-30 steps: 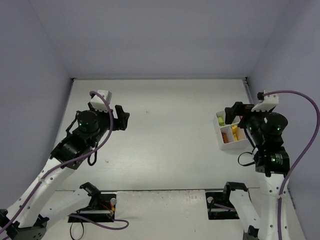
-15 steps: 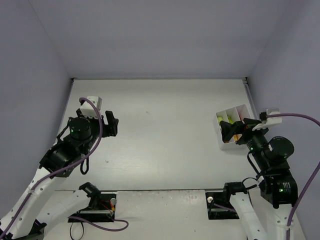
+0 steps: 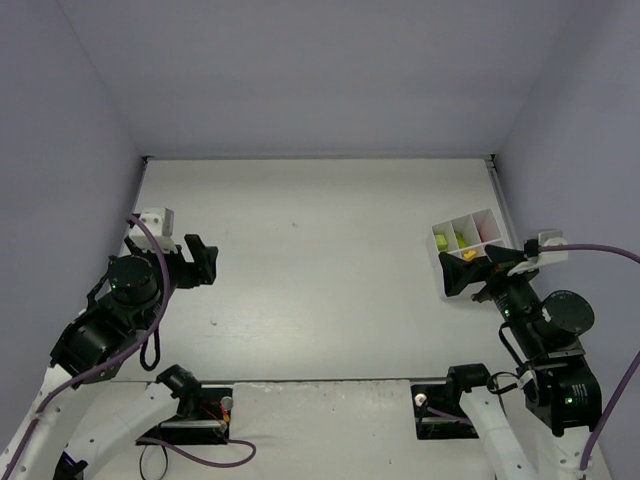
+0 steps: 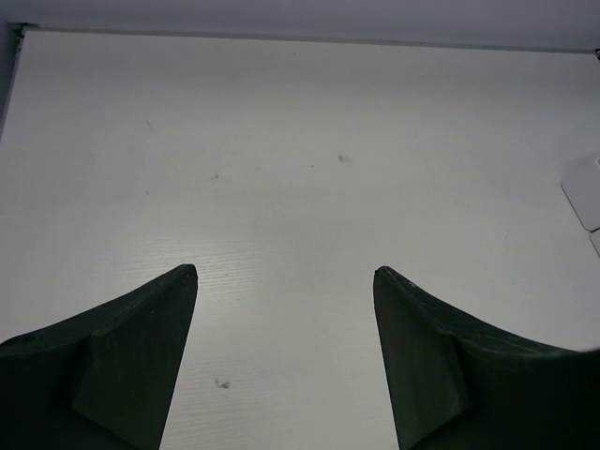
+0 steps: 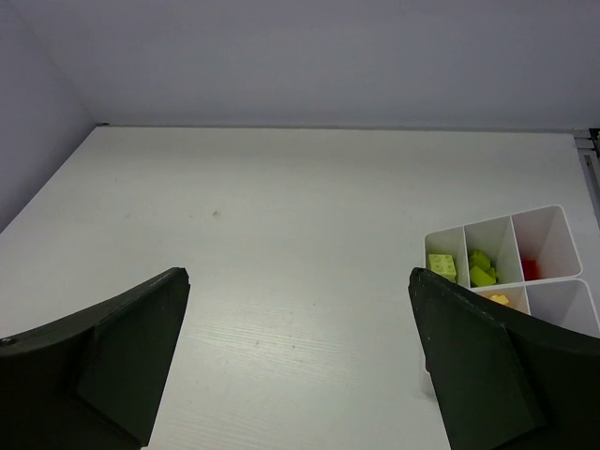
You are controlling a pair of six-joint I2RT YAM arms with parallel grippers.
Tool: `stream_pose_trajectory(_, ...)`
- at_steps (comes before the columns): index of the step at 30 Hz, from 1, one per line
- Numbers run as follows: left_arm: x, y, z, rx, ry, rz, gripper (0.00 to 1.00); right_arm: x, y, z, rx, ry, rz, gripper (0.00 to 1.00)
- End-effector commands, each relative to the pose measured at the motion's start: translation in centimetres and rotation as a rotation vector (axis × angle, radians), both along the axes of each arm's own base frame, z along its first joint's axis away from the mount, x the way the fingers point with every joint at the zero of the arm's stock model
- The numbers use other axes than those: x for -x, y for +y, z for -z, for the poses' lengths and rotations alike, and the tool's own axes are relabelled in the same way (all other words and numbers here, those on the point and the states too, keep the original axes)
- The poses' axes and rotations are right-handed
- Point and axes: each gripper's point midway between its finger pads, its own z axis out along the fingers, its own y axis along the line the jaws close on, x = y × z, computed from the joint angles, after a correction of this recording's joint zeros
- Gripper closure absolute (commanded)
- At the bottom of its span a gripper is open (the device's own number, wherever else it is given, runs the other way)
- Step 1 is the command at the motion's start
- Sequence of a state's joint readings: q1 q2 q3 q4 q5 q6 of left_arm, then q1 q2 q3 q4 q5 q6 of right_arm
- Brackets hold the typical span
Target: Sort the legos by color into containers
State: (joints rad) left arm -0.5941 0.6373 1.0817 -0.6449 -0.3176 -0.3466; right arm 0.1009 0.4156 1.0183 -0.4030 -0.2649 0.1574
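Note:
The white divided tray (image 3: pixel 462 221) stands at the table's right edge. Its far compartments show in the top view; my right gripper (image 3: pixel 452 275) covers its near part. In the right wrist view the tray (image 5: pixel 492 218) holds lime green legos (image 5: pixel 442 266) in two compartments, a red lego (image 5: pixel 531 270) in a third and a yellow-orange lego (image 5: pixel 498 300) nearer me. No brown or lavender legos show. My right gripper (image 5: pixel 300 274) is open and empty. My left gripper (image 3: pixel 205 262) is open and empty at the far left (image 4: pixel 284 272).
The tray's corner (image 4: pixel 583 192) shows at the right edge of the left wrist view. Grey walls close the table at the back and both sides. Small dark specks (image 4: pixel 221 382) mark the white table top. No loose legos show on the table.
Both arms have drawn back toward the near edge. My right gripper has moved nearer, uncovering the tray's far compartments. My left gripper has moved left and nearer.

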Motion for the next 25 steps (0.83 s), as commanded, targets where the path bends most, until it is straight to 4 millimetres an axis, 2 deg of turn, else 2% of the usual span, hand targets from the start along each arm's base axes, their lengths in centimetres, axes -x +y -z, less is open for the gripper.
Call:
stream_pose_trajectory(1,0.1,0.5,-1.8,0.047,-0.032,-0.035,0.3,-0.4,0.1,-1.2,-0.018,-0.04,-0.001,0.0)
stream_pose_trajectory(11,0.9,1.0,-2.2,0.059,-0.03,-0.038,0.3,-0.7,-0.5,-1.6,0.004,-0.043,0.034,0.0)
stream_pose_trajectory(25,0.9,1.5,-2.1,0.052,-0.04,-0.058,0.29,-1.8,-0.9,-0.5,0.035,-0.009,0.055,0.0)
